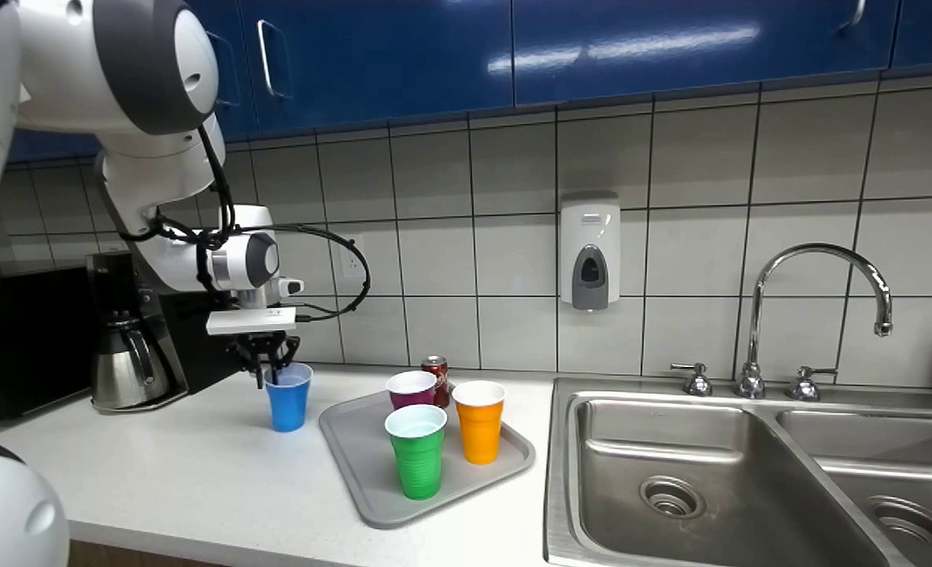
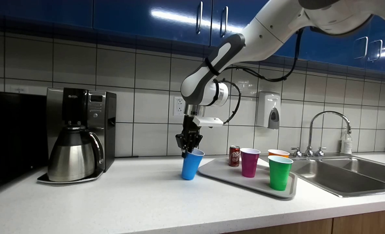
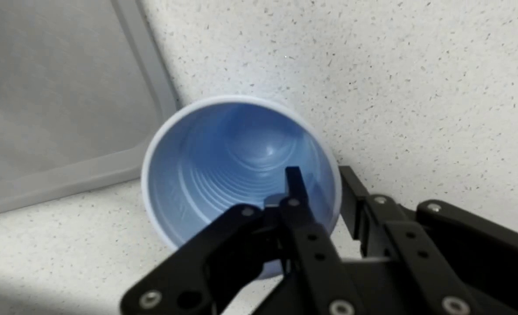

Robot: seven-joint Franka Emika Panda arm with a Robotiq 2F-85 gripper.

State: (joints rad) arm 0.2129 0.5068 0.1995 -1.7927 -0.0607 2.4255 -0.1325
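Note:
A blue cup [image 1: 288, 408] stands on the white counter, seen in both exterior views, leaning slightly in an exterior view [image 2: 192, 166]. My gripper [image 3: 318, 170] reaches down over its rim from above. One black finger [image 3: 295, 186] is inside the cup and the opposite finger [image 3: 351, 188] is outside, with the cup's wall between them. A gap shows on the inner side of the wall, so the jaws stand partly open and do not pinch it. Whether the outer finger touches the rim, I cannot tell. Inside, the cup looks empty.
Beside the blue cup lies a grey tray [image 1: 364, 453] bearing a purple cup [image 2: 249, 165], a green cup [image 1: 419, 465], an orange cup [image 1: 479, 433] and a red can [image 2: 234, 156]. A coffee maker with a steel carafe [image 2: 72, 159] and a sink [image 1: 560, 472] flank this area.

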